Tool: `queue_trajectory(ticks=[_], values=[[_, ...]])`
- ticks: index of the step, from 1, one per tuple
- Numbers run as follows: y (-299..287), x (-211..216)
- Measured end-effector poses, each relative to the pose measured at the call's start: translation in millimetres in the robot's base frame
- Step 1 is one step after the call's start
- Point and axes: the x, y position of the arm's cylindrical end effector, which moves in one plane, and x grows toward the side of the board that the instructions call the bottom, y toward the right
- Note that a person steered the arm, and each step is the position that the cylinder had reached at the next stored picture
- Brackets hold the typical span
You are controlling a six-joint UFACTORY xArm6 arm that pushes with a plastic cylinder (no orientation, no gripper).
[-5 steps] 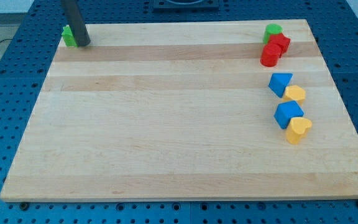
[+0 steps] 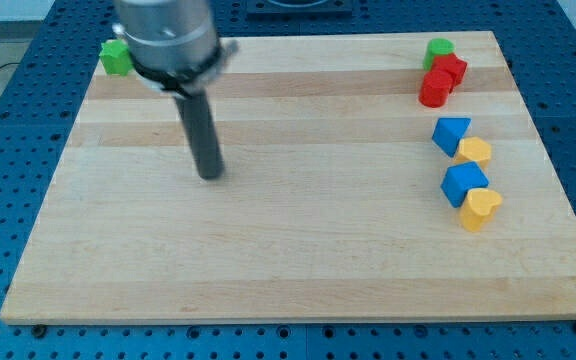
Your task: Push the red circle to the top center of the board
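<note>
We are crossing the board [image 2: 298, 270] with my tip [image 2: 211, 175] — a bare rod, grasping nothing — sitting left of centre, well apart from the red circle [image 2: 433, 90], which is waiting near the view's top right, touching the second red block [image 2: 451, 70]. We are judging it best to come round its right side — pushing leftward, without dragging that neighbour or the green block [image 2: 440, 47]

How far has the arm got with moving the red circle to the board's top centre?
Nothing is done yet: the red circle sits at the view's top right, beside another red block. In hand: my tip is left of centre, far from it. Left: reach the circle and push it leftward.
</note>
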Motion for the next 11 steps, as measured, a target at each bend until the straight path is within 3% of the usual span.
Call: queue_trajectory(ticks=[1,4,9,10,11], values=[[47,2],[126,-101],[334,-120],[346,-136],[321,-144]])
